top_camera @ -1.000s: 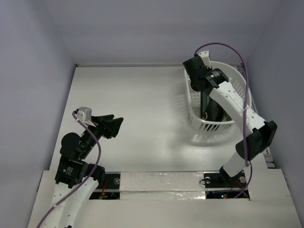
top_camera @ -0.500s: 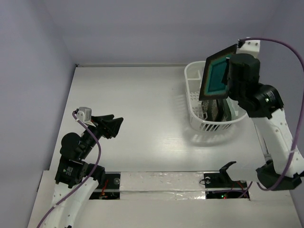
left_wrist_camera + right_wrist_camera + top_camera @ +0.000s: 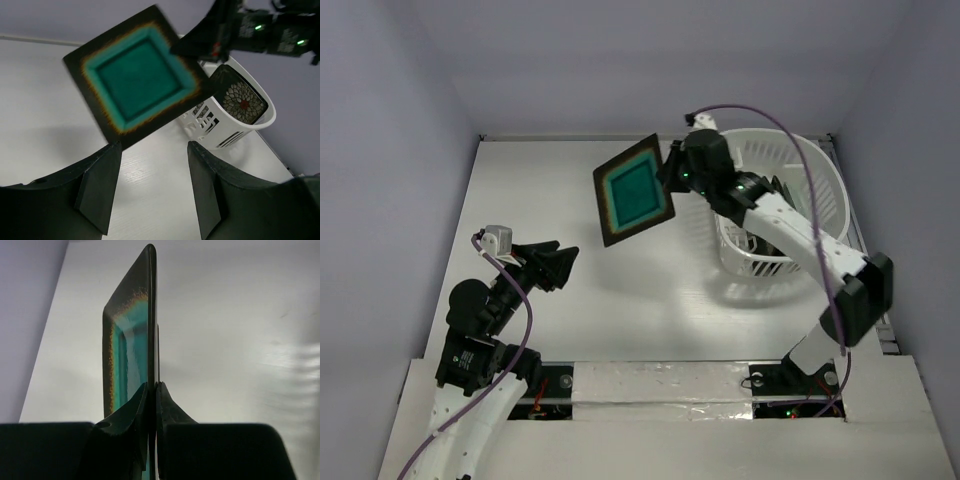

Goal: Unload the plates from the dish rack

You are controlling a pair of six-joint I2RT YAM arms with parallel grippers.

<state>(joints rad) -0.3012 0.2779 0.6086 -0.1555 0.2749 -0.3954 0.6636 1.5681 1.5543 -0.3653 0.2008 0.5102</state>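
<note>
My right gripper [image 3: 673, 172] is shut on the edge of the dark plate with the teal centre [image 3: 634, 190] and holds it in the air left of the white dish rack [image 3: 817, 180]. The right wrist view shows the plate [image 3: 127, 347] edge-on between my right gripper [image 3: 152, 386]. The left wrist view shows the same plate [image 3: 137, 75] and a black flower-patterned plate [image 3: 243, 101] standing in the rack [image 3: 260, 122]. My left gripper [image 3: 568, 260] is open and empty low over the table at the left, and its open jaws show in its own view [image 3: 154, 150].
The white table [image 3: 590, 300] is walled at the back and both sides. The right arm [image 3: 800, 235] stretches across the rack's front. Taped boards [image 3: 660, 385] run along the near edge.
My right gripper has lifted the teal-centred plate out of the rack and carried it left, over the table. The left arm has not moved.
</note>
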